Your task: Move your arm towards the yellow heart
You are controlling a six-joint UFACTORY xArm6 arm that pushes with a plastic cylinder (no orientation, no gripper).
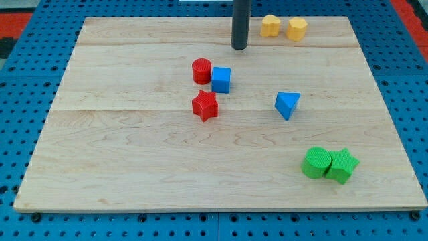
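The yellow heart [270, 26] lies near the view's top edge, right of centre, a small gap away from a yellow hexagon [297, 29] on its right. My tip [239, 48] rests on the board a short way left of and slightly below the yellow heart, with a small gap between them. The dark rod rises from the tip out of the view's top.
A red cylinder [201, 71] and a blue cube [221, 79] sit together below my tip, with a red star [205, 106] under them. A blue triangle [287, 104] lies right of centre. A green cylinder [315, 163] and a green star [342, 165] sit at the lower right.
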